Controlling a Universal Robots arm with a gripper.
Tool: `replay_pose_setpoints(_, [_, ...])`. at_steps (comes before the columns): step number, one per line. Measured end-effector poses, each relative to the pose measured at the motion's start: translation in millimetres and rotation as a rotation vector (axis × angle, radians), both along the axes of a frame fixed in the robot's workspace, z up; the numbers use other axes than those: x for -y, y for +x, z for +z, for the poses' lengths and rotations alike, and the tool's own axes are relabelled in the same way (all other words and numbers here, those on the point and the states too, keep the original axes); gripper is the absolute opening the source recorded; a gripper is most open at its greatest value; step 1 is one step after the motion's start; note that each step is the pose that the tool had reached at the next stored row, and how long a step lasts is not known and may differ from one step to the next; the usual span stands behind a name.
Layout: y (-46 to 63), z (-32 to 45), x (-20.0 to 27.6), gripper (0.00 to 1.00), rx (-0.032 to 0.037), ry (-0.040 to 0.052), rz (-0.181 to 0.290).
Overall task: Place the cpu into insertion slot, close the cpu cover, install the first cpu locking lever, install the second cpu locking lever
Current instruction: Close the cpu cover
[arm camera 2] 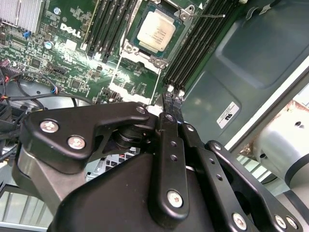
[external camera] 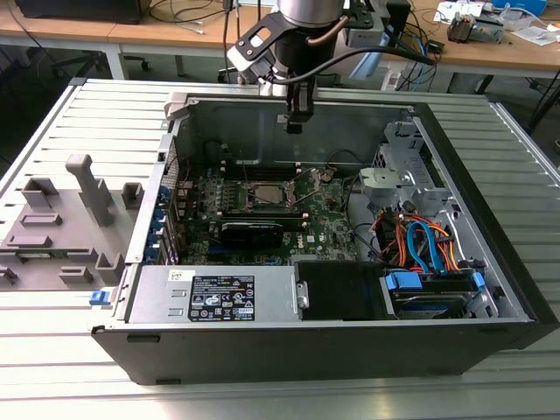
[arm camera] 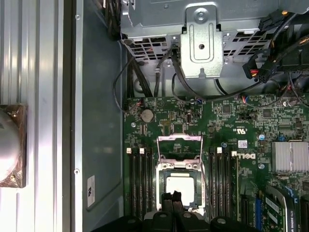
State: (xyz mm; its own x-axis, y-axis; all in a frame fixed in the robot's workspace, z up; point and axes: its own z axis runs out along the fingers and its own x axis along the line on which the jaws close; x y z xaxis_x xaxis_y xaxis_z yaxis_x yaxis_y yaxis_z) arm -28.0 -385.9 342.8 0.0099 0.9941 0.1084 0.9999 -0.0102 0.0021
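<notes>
The cpu (arm camera 2: 155, 31) (arm camera: 180, 186) lies flat in the insertion slot (arm camera 2: 145, 57) (arm camera: 162, 181), its silvery top showing in both wrist views. The cpu cover (arm camera: 179, 140) (arm camera 2: 126, 88) stands swung open off the socket, its frame over the green board beside it. A thin wire locking lever (arm camera 2: 208, 16) sticks out at one socket corner. My gripper (external camera: 295, 125) (arm camera 2: 173, 99) (arm camera: 172, 197) hangs above the socket, apart from it, with its black fingertips pressed together and nothing between them. In the exterior view the insertion slot (external camera: 262, 194) sits mid-board, below the gripper.
Black memory slots (arm camera: 140, 183) (arm camera: 222, 183) flank the socket on both sides. A metal drive cage (external camera: 398, 171) with orange and blue cables (external camera: 420, 245) fills the exterior view's right of the case. A grey fixture (external camera: 61, 223) stands outside on the left.
</notes>
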Motion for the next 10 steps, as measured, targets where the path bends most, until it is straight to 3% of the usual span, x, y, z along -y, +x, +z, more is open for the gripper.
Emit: replay_pose_setpoints(10, [2.7, -0.4, 0.0, 0.11, 0.0000, 0.0000, 0.000])
